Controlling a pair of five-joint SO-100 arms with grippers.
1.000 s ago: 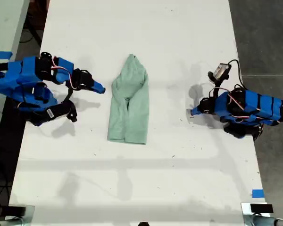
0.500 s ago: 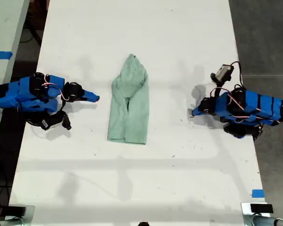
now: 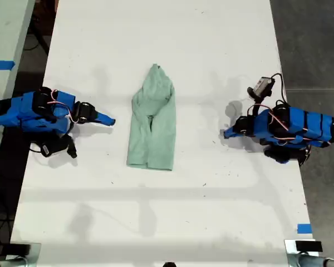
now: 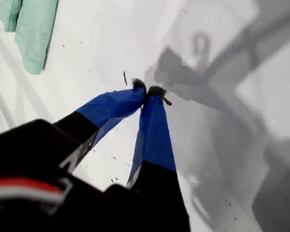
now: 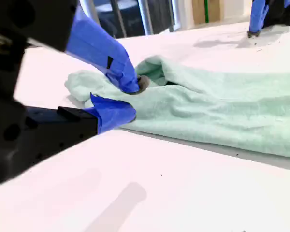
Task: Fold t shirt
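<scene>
The pale mint-green t shirt (image 3: 152, 125) lies bunched lengthwise mid-table, narrow end toward the exterior view's top, straight hem toward its bottom. My second gripper (image 3: 110, 120) lies low on the table at the exterior view's left, shut and holding nothing, a short gap from the t shirt (image 5: 222, 106); its tips (image 5: 130, 99) point at the narrow end. My first gripper (image 3: 227, 133) is at the exterior view's right, shut with its tips (image 4: 148, 91) down near the bare table, well away from the t shirt (image 4: 31, 29).
The white table (image 3: 167, 211) ends in dark floor at the exterior view's right and a gap beside another table at its left. Blue tape (image 3: 304, 228) marks the lower right of that view. My first arm (image 5: 261, 17) shows beyond the shirt.
My second gripper has drawn back from the shirt toward the exterior view's left and sunk lower onto the table. My first gripper barely shifted. The shirt has not moved.
</scene>
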